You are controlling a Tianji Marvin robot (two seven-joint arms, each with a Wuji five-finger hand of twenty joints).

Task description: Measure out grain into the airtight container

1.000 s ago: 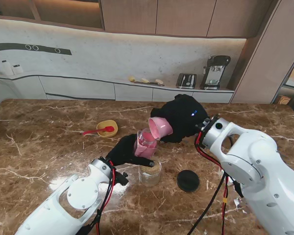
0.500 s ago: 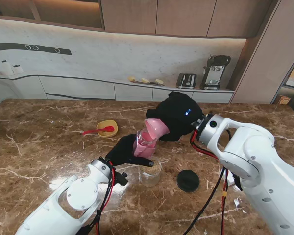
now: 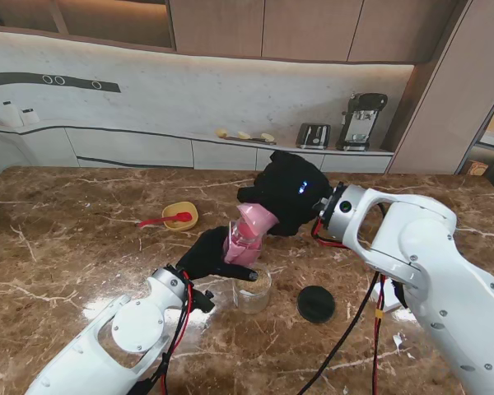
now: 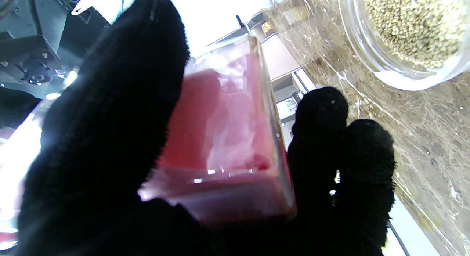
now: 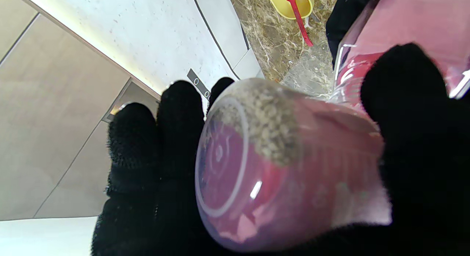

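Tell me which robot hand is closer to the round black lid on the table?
Left. The left hand, holding the clear container, sits just left of the black lid. The right hand, tipping the pink cup, is farther from me, raised.

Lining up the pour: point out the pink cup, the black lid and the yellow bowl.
pink cup (image 3: 255,220), stand view, its tilted side wall
black lid (image 3: 316,304), stand view, its flat top
yellow bowl (image 3: 182,212), stand view, its rim
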